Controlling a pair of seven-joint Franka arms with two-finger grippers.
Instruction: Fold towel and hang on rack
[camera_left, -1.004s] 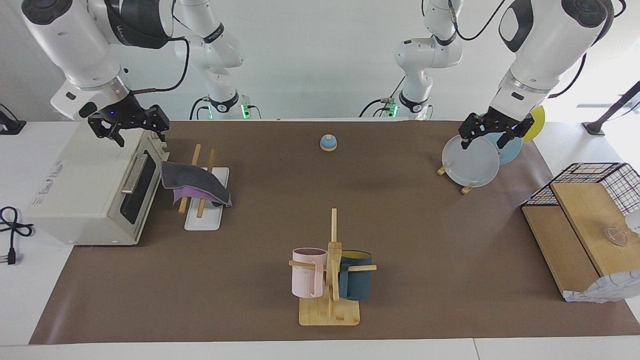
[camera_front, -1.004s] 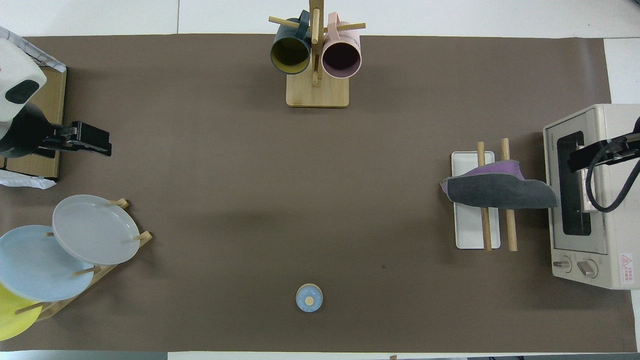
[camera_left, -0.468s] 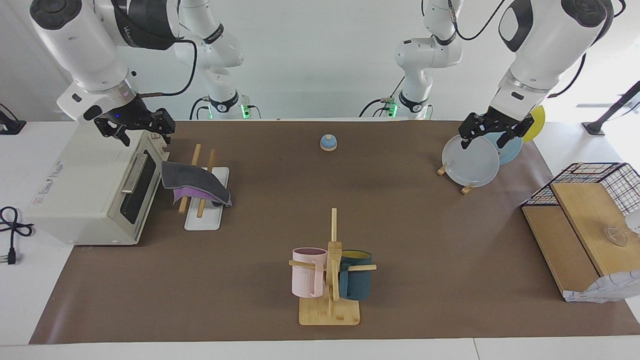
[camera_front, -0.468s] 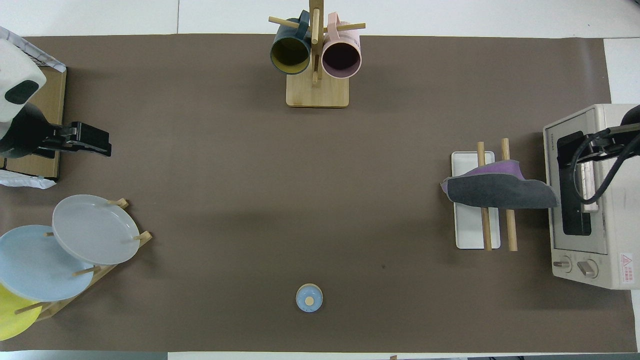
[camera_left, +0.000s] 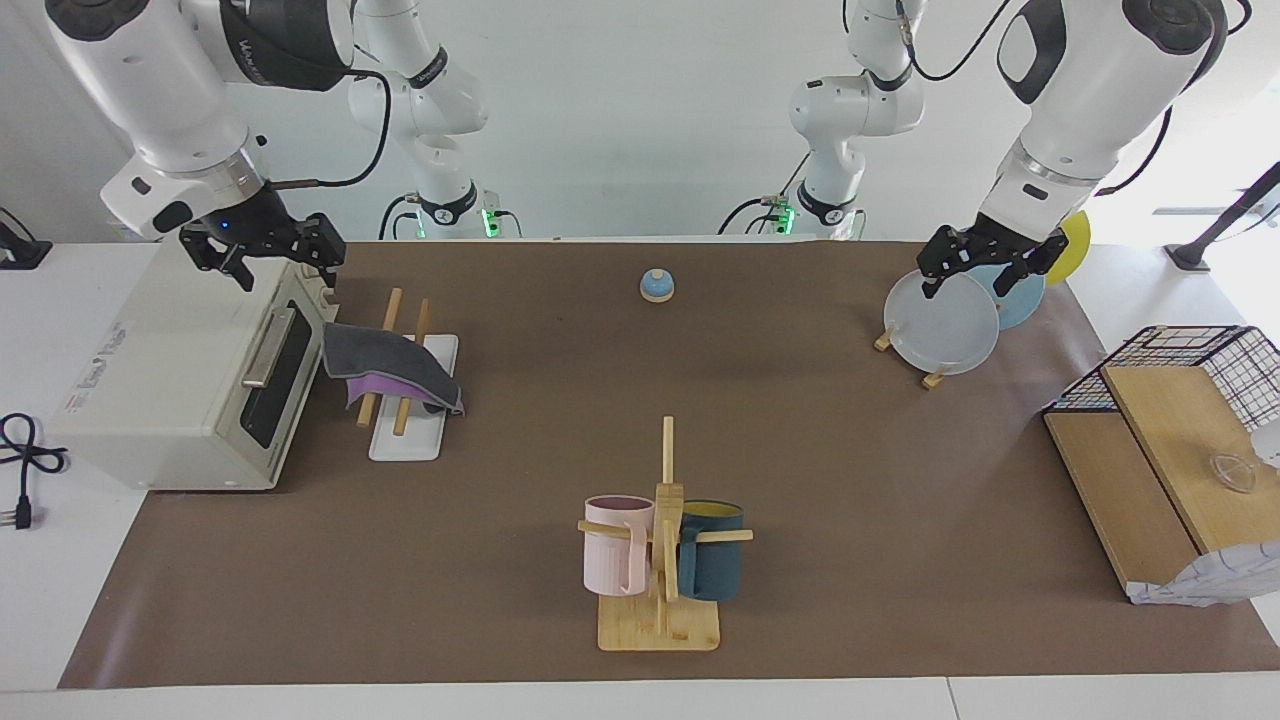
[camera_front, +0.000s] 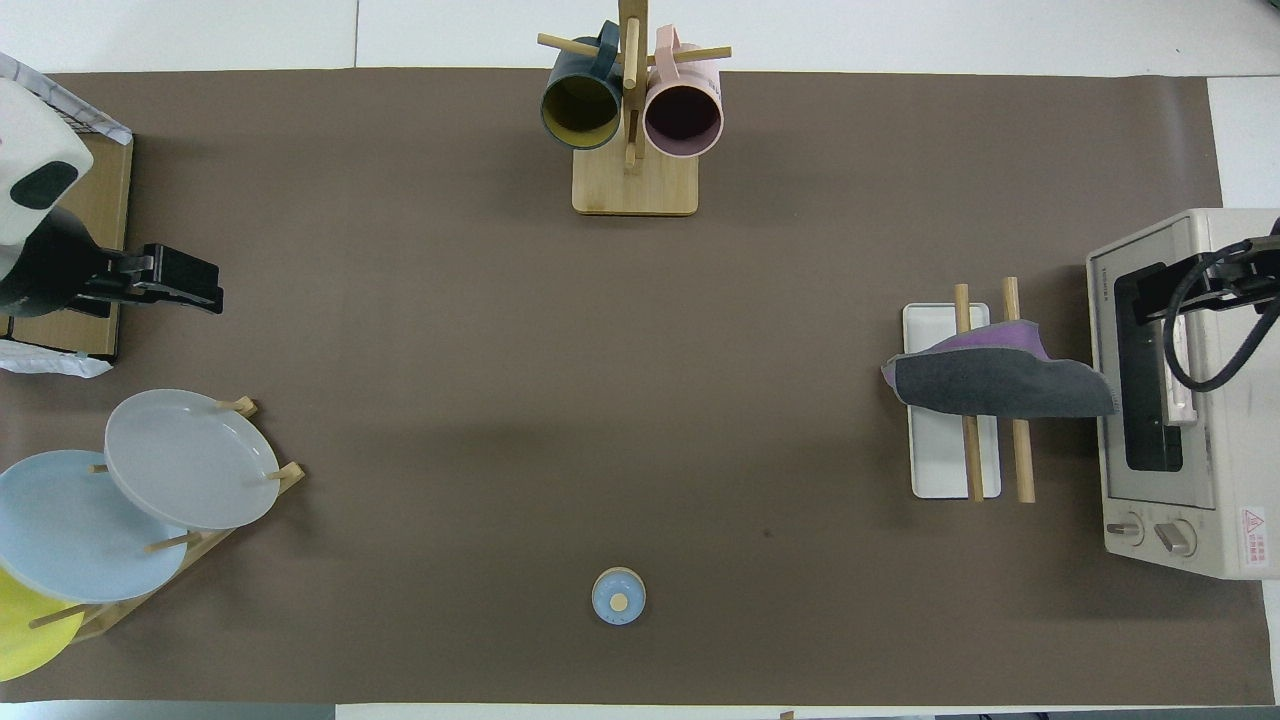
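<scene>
Hanging folded over both rods of the rack (camera_left: 405, 438), toward the right arm's end of the worktop: towel (camera_left: 392, 362), long axis crossing the rods. Nearer it, open and empty over the toaster oven (camera_left: 175, 375): right end effector (camera_left: 268, 258). Waiting open above the plates (camera_left: 945, 320): left end effector (camera_left: 985, 268).
</scene>
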